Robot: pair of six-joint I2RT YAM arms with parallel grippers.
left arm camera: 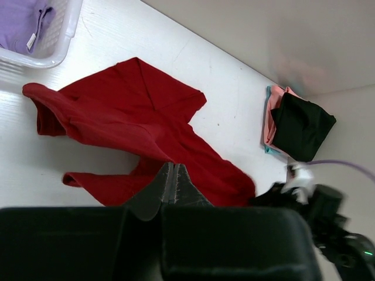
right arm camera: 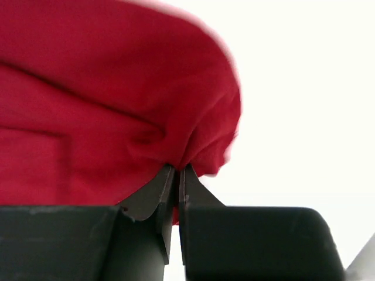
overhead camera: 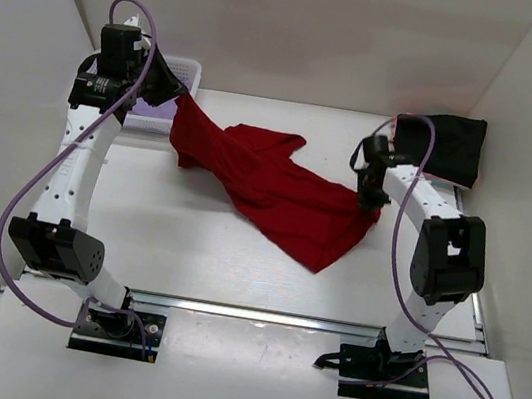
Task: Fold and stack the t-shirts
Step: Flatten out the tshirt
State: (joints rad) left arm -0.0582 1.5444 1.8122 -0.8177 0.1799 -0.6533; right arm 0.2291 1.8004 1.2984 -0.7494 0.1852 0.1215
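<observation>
Overhead, the deep red t-shirt (overhead camera: 268,185), soft creased cloth, sags across the white table (overhead camera: 187,248) between the left gripper (overhead camera: 178,97) and the right gripper (overhead camera: 372,202), each clamped on an edge of it. The left wrist view shows the lavender t-shirt (left arm camera: 20,23) in the white lattice basket (left arm camera: 61,44) and a folded black t-shirt (left arm camera: 304,126) lying on a pink t-shirt (left arm camera: 271,117). Only the right wrist view shows red cloth bunched at the closed fingertips.

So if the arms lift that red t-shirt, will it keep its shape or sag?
Probably sags: the red t-shirt drapes wrinkled between the left gripper and right gripper. Likely light, as two pinches hold it. The cloth bunches at the right pinch, so it might slip.
</observation>
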